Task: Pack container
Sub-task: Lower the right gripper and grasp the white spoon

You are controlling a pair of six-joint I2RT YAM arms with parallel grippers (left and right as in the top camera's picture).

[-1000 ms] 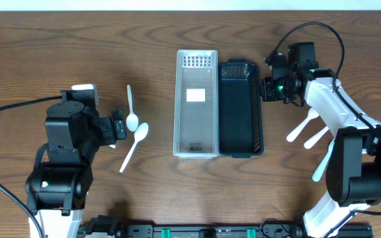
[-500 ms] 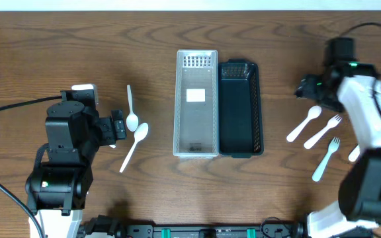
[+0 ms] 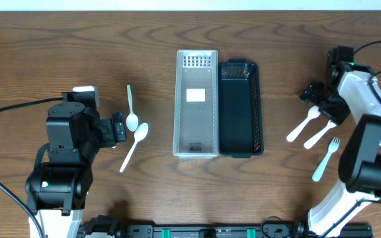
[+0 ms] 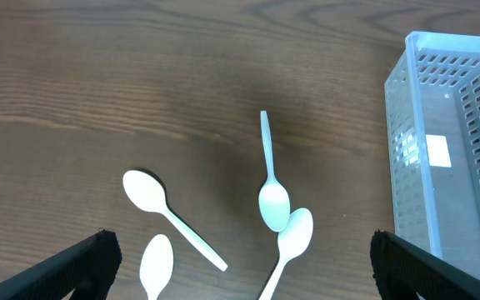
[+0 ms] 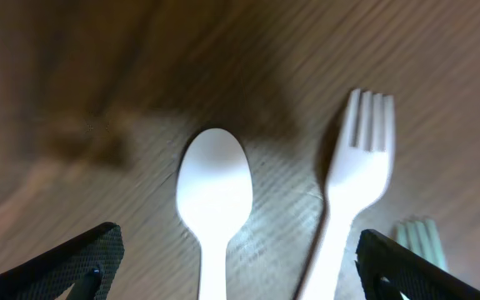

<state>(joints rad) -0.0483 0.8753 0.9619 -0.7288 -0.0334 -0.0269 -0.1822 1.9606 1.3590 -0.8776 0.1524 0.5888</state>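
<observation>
Two long baskets stand side by side mid-table, a clear white one (image 3: pixel 196 104) and a black one (image 3: pixel 241 108). Several white spoons lie on the left, among them two overlapping ones (image 4: pixel 267 179) (image 4: pixel 288 250) and a slanted one (image 4: pixel 169 218). My left gripper (image 3: pixel 119 129) (image 4: pixel 244 258) hovers open above them, holding nothing. On the right lie a white spoon (image 3: pixel 304 125) (image 5: pixel 215 200), a fork (image 3: pixel 323 132) (image 5: pixel 357 175) and a second fork (image 3: pixel 326 158). My right gripper (image 3: pixel 319 102) (image 5: pixel 238 254) hangs open just over the spoon and first fork, empty.
The white basket's perforated end wall (image 4: pixel 457 150) shows at the right of the left wrist view. Cables run behind both arms. The table's far edge is a pale strip along the top of the overhead view.
The right arm has swung from beside the black basket out to the right, coming down over the spoon and fork. The left arm and the left spoons have not moved.
</observation>
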